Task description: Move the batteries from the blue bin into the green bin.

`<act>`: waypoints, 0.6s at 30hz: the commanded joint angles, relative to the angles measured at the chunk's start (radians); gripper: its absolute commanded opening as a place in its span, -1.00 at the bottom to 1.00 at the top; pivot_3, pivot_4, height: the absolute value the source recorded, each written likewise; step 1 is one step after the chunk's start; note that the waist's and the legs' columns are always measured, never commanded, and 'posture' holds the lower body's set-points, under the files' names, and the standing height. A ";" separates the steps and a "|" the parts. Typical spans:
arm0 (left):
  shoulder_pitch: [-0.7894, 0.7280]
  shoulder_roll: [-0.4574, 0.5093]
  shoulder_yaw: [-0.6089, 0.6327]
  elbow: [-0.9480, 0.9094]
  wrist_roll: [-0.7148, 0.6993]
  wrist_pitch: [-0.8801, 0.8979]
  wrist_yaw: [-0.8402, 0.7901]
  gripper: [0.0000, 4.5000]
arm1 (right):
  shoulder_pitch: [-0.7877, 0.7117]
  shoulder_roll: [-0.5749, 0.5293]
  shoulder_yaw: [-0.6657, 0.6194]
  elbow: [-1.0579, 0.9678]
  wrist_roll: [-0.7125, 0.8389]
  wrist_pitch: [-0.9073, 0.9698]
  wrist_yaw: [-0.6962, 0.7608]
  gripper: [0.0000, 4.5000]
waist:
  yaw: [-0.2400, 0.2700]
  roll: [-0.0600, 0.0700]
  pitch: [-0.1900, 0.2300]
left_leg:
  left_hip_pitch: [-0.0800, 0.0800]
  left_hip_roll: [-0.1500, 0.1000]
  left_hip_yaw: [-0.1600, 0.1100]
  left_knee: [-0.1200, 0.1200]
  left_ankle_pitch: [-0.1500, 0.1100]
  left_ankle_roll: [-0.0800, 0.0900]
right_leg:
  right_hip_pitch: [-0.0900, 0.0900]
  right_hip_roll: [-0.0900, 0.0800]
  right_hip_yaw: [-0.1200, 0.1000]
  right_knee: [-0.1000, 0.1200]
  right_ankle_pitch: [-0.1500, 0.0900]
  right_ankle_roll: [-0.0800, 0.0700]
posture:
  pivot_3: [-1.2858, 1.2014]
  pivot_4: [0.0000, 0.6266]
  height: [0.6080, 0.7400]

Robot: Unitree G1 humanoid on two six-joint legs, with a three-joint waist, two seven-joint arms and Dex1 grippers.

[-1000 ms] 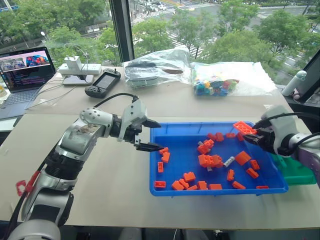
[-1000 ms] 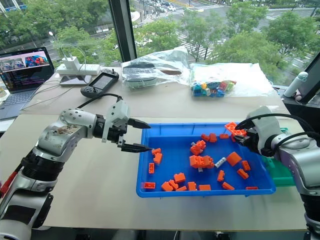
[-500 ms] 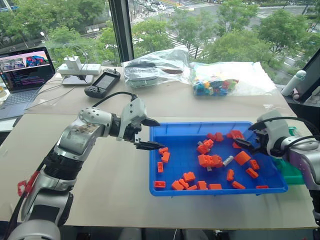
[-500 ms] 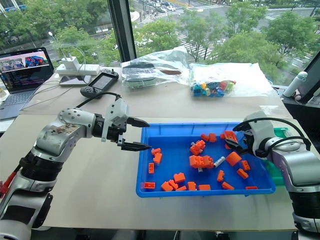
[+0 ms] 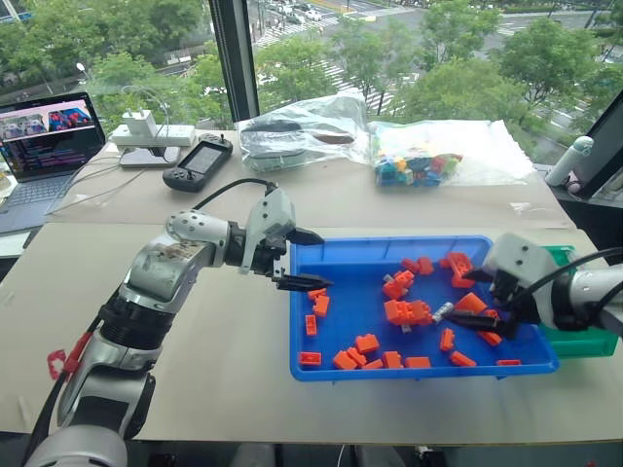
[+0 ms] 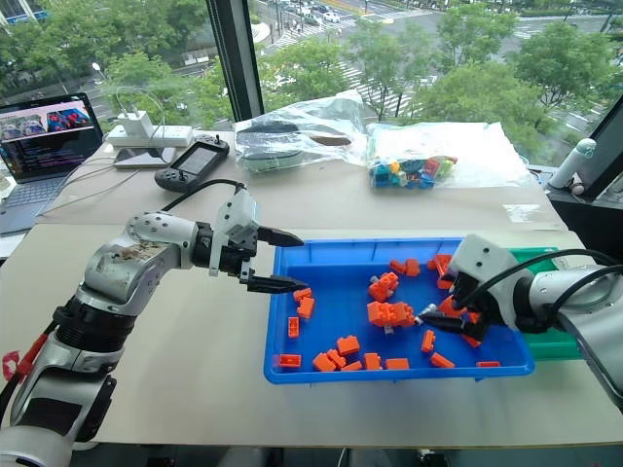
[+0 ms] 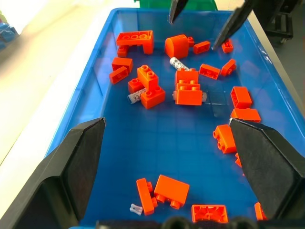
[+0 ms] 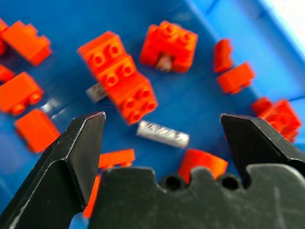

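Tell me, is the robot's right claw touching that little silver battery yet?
Apart. In the right wrist view, the battery lies on the blue bin floor between the open right gripper fingers, with blue showing on both sides.

Blue bin (image 5: pixel 350 255): large shallow bright-blue tray, flat on table (image 5: pixel 234 341), scattered with orange bricks (image 5: pixel 407 311). Silver-grey batteries lie on sides among bricks: one (image 8: pixel 162 134) near bin's middle, one (image 7: pixel 134 97) partly under brick. Green bin (image 5: pixel 584 341): smaller, touching blue bin's right end.
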 commanded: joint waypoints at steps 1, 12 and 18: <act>-0.016 0.005 0.020 -0.024 -0.014 0.002 0.002 1.00 | -0.040 -0.063 0.071 0.079 -0.142 -0.241 0.100 0.99 | 0.000 0.000 0.000 | 0.000 0.000 0.000 0.000 0.000 0.000 | 0.000 0.000 0.000 0.000 0.000 0.000 | 0.03 -0.52 0.88; 0.011 0.015 0.024 -0.061 -0.029 0.013 0.008 1.00 | -0.384 0.031 0.305 0.493 -0.371 -0.669 0.383 0.99 | -0.003 0.000 0.000 | 0.000 0.001 0.000 0.001 0.000 0.000 | 0.000 0.000 0.000 0.000 0.000 0.000 | 0.03 -0.52 0.88; 0.034 0.031 0.037 -0.096 -0.039 0.040 0.028 1.00 | -0.429 0.146 0.359 0.602 -0.413 -0.733 0.431 0.99 | -0.002 0.000 0.000 | 0.000 0.001 0.000 0.002 0.000 0.000 | 0.000 0.000 0.000 0.001 0.000 0.000 | 0.03 -0.52 0.88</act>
